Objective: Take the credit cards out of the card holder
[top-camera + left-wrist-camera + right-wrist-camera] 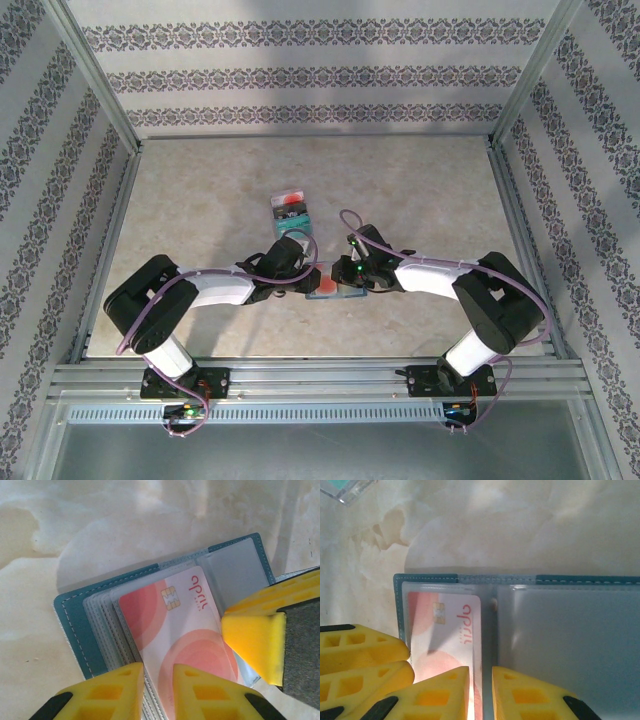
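The card holder [340, 292] lies open on the table between both arms; its teal-blue cover [80, 630] holds clear sleeves. A pink-and-white credit card [175, 625] with a chip sits in the left sleeve [445, 630]. My left gripper [158, 667] points down at the card's left edge, its jaws closed to a narrow gap on that edge and the sleeve edges beside it. My right gripper [481, 670] is closed the same way on the holder's middle fold, just right of the card. The two grippers [305, 280] [347, 278] nearly touch.
A clear plastic box with red and teal cards in it stands on the table just beyond the holder; part of it [342, 485] shows at the corner of the right wrist view. Patterned walls and metal rails [505, 200] bound the tabletop.
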Robot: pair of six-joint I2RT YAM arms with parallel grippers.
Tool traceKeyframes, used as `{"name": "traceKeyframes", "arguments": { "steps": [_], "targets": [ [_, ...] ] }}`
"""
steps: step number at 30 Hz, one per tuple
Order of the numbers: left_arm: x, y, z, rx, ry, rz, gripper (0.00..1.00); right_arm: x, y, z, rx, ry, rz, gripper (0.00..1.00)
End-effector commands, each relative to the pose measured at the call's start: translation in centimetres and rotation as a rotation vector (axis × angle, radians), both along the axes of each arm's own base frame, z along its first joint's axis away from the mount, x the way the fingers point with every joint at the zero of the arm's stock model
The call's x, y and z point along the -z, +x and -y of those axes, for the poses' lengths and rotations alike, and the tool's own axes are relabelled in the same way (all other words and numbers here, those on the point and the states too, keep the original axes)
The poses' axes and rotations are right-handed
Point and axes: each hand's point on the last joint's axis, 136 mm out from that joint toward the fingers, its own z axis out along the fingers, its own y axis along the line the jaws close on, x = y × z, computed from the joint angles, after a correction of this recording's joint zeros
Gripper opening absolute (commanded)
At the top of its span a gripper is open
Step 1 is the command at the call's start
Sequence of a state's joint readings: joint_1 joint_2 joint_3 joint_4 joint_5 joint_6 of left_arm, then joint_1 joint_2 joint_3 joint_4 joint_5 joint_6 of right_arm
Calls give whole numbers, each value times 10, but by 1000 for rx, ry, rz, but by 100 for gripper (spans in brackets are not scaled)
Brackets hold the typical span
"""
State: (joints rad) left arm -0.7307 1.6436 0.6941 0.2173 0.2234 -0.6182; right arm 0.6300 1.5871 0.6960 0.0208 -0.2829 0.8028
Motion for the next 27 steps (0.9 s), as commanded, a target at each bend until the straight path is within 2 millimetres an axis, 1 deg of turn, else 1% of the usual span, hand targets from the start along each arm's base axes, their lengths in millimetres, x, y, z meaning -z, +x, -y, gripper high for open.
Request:
{"name": "traceKeyframes", "arguments": {
  "steps": [1,3,9,14,21,27],
  "targets": [
    [8,1,-3,-9,5,-29,21,5,-1,2,14,11,-13,22],
    [10,0,-4,-7,10,-35,21,5,-1,1,13,20,-16,24],
    [14,-2,-5,2,23,-53,20,2,-1,-10,1,119,-28,23],
    [18,-4,-5,12,41,-66,19,-8,1,-15,5,225,-19,19],
    [22,-7,-9,10,64,-80,18,-27,3,-18,4,337,4,19],
    [23,-7,-9,12,68,-84,18,-34,3,-20,-5,378,12,19]
  ]
}}
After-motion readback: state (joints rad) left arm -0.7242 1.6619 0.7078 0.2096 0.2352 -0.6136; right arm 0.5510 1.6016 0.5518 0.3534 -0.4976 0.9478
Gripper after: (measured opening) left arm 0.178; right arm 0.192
